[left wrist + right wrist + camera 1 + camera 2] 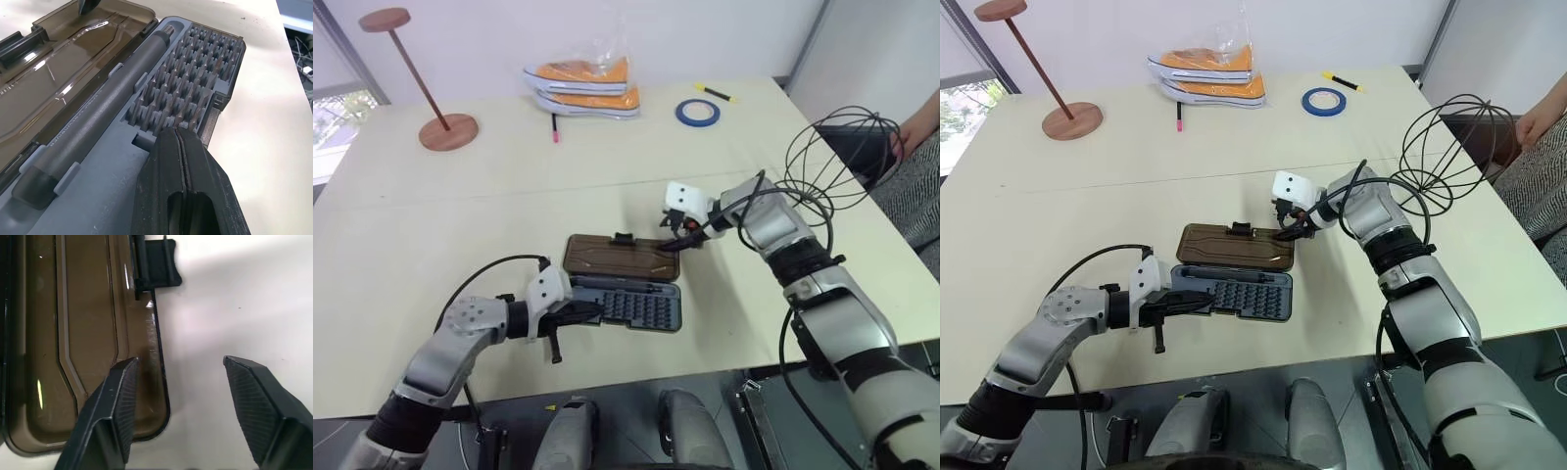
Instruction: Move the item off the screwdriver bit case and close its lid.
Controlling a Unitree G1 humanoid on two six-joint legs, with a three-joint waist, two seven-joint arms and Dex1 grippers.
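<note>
The wire globe (pixel 1454 157) already lies off the case, at the table's far right edge, so 1 job of 2 looks done. The bit case (pixel 626 304) lies open, its brown lid (pixel 617 257) flat behind it. My right pincer (pixel 178 399) gapes over the lid's corner (holding nothing). My left pincer (pixel 182 186), pressed together, rests on the tray. The hinge I can't make out.

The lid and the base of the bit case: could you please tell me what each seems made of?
The lid looks like glossy, smoky-brown translucent plastic: it shows sharp highlights and moulded ridges. The base looks like matt grey moulded plastic, with clips and slots formed in it.
</note>
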